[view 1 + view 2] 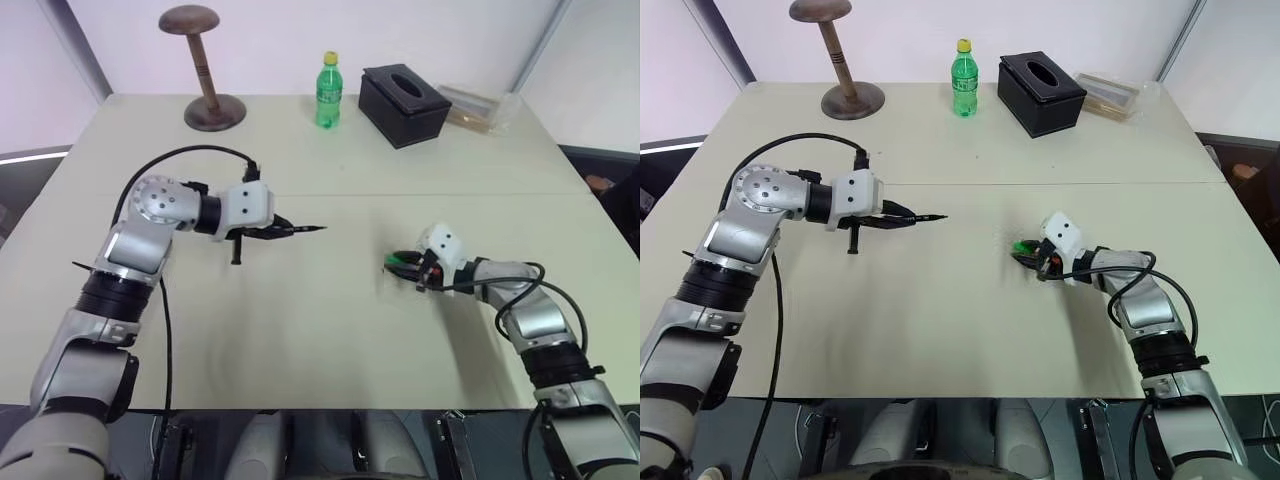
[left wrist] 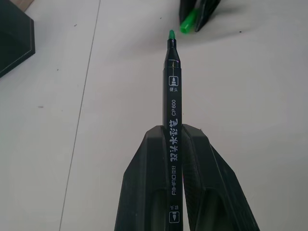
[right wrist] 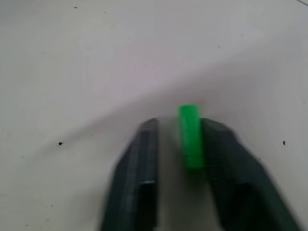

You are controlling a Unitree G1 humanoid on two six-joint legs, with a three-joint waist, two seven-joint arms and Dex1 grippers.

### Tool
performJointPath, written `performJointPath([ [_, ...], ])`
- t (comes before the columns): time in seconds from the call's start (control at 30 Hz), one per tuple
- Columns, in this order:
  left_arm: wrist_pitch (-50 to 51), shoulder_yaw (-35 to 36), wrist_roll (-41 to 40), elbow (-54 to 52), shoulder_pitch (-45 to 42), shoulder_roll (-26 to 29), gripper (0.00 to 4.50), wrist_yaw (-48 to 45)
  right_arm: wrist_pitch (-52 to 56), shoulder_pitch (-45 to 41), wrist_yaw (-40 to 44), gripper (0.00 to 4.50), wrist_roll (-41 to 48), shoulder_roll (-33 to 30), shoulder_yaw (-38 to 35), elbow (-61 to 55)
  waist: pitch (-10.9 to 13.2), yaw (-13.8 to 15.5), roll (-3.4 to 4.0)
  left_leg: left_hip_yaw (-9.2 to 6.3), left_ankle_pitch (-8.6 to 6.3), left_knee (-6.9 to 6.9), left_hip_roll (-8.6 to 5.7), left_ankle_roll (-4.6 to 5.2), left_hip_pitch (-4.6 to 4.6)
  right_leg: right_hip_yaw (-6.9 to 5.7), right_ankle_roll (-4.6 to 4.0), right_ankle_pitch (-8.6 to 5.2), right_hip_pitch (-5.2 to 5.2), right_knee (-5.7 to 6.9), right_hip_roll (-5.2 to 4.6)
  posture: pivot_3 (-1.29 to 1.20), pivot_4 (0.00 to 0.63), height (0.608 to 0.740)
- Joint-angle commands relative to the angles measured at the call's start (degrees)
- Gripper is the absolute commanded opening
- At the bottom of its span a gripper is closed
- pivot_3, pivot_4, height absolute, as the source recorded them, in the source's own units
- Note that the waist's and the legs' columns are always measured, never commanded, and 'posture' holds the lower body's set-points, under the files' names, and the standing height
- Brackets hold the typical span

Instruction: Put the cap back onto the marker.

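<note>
My left gripper (image 1: 283,231) is shut on the marker (image 1: 303,230), a slim black pen held above the table with its tip pointing right. In the left wrist view the marker (image 2: 172,86) sticks out from between the fingers (image 2: 149,159), its green tip bare and aimed at the cap (image 2: 188,20). The cap (image 1: 401,260) is a tiny bright green tube at the table's right middle. My right gripper (image 1: 404,266) sits low on the table around it. In the right wrist view the cap (image 3: 191,137) lies between the two fingers, against one of them, with the gripper (image 3: 178,126) closing on it.
Along the table's far edge stand a wooden hat stand (image 1: 205,75), a green bottle with a yellow top (image 1: 328,90), a black tissue box (image 1: 403,103) and a clear plastic packet (image 1: 480,108). A black cable (image 1: 190,152) loops over my left arm.
</note>
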Motion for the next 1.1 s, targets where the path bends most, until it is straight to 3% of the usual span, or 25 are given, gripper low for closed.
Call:
performJointPath([
  [0.03,-0.46,0.67,-0.8,-1.38,-0.87,0.11,0.0,0.5,-0.46,0.6,-0.38,0.03,-0.57,-1.06,-1.28,0.27,0.0,0.0,0.0,0.0,0.0,0.0,0.0,0.0,0.0,0.0,0.0,0.0,0.0,0.0,0.0,0.0,0.15,0.74],
  [0.2,-1.04,0.34,-0.79,-0.38,-1.57,-0.65,0.0,0.47,0.26,1.82,-1.37,0.03,-0.85,-1.85,-1.54,-1.63,0.0,0.21,0.0,0.0,0.0,0.01,-0.01,-0.01,0.0,0.0,0.0,0.0,0.02,0.0,-0.02,0.0,0.15,0.74],
  [0.4,-4.83,-1.15,-1.71,3.81,-2.31,-2.8,0.0,-3.2,5.57,5.14,-5.84,0.03,-5.24,-7.51,-2.11,-20.36,0.0,0.24,0.01,0.01,0.0,0.01,-0.05,-0.01,-0.03,0.0,0.0,0.0,-0.02,0.0,-0.07,0.0,0.15,0.74],
  [0.67,-19.2,-3.62,3.04,22.26,-10.07,-10.43,0.0,0.25,19.19,4.88,-8.94,0.03,-6.36,-9.87,-0.81,-39.47,0.0,0.19,0.03,0.0,0.01,0.03,-0.07,-0.01,-0.03,-0.01,0.0,0.0,-0.03,0.03,0.0,0.0,0.15,0.74],
  [0.9,-28.85,-4.86,5.97,32.92,-15.32,-13.07,0.0,1.52,24.75,3.15,-10.39,0.03,-7.49,-9.1,2.4,-44.91,0.01,0.21,0.02,0.01,0.01,0.02,-0.09,-0.01,-0.05,-0.01,0.0,0.0,-0.05,0.01,-0.01,0.0,0.15,0.74],
  [1.1,-31.67,-4.7,6.32,35.96,-16.58,-14.15,0.0,1.02,25.52,1.27,-10.26,0.03,-7.54,-9.23,3.69,-44.74,0.01,0.18,0.02,0.0,0.01,0.02,-0.09,-0.01,-0.06,-0.02,0.0,0.0,-0.06,0.01,0.0,0.0,0.15,0.74],
])
